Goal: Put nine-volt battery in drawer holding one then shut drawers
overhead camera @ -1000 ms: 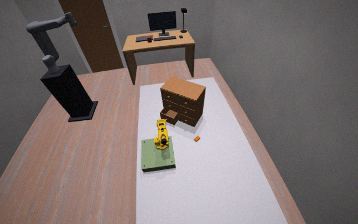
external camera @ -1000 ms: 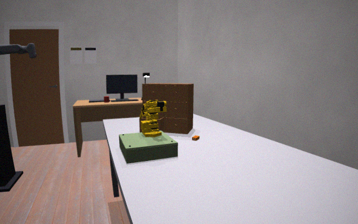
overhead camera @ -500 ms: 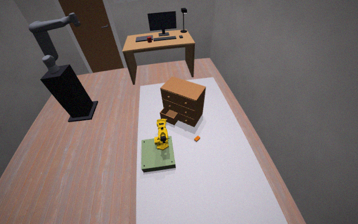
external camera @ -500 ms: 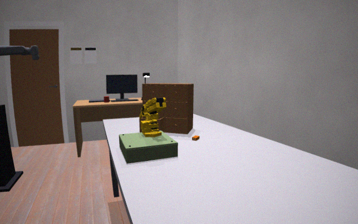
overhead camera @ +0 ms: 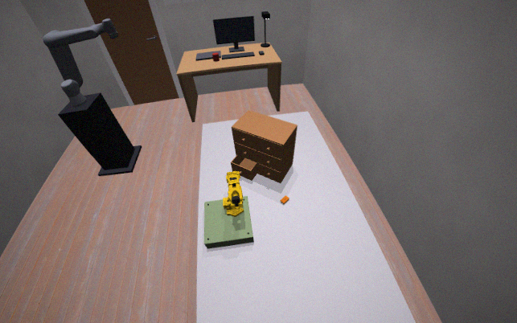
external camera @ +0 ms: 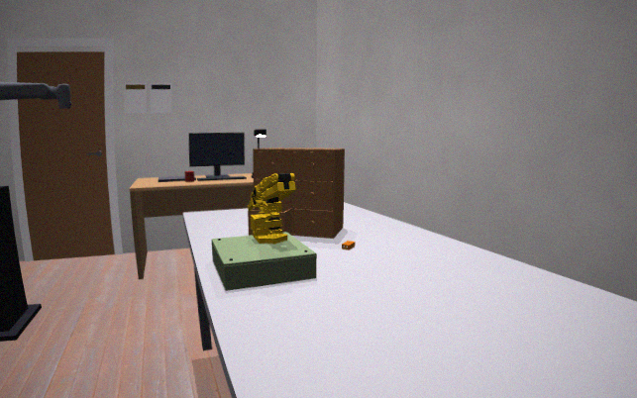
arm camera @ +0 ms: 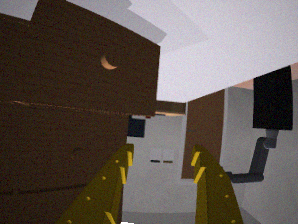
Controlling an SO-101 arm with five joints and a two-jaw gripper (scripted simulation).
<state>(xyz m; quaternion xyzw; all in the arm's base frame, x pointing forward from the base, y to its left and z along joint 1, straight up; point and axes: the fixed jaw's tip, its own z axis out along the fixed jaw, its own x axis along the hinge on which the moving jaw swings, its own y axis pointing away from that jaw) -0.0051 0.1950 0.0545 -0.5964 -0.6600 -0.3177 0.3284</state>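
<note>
The orange nine-volt battery (overhead camera: 285, 199) lies on the white table to the right of my arm, in front of the chest; it also shows in the exterior view (external camera: 348, 245). The brown chest of drawers (overhead camera: 264, 145) stands beyond my base. Its bottom left drawer (overhead camera: 245, 165) is pulled out, and I see only its brown floor inside. The other drawers are shut. My yellow gripper (overhead camera: 233, 177) is raised just in front of the open drawer, partly open with nothing between the fingers. The wrist view shows the chest's front (arm camera: 73, 96) and one drawer knob (arm camera: 108, 63) close up.
My arm stands on a green base block (overhead camera: 228, 222) near the table's left edge. A grey arm on a black pedestal (overhead camera: 96, 128) stands on the floor to the left. A desk with a monitor (overhead camera: 232, 56) is at the back of the room.
</note>
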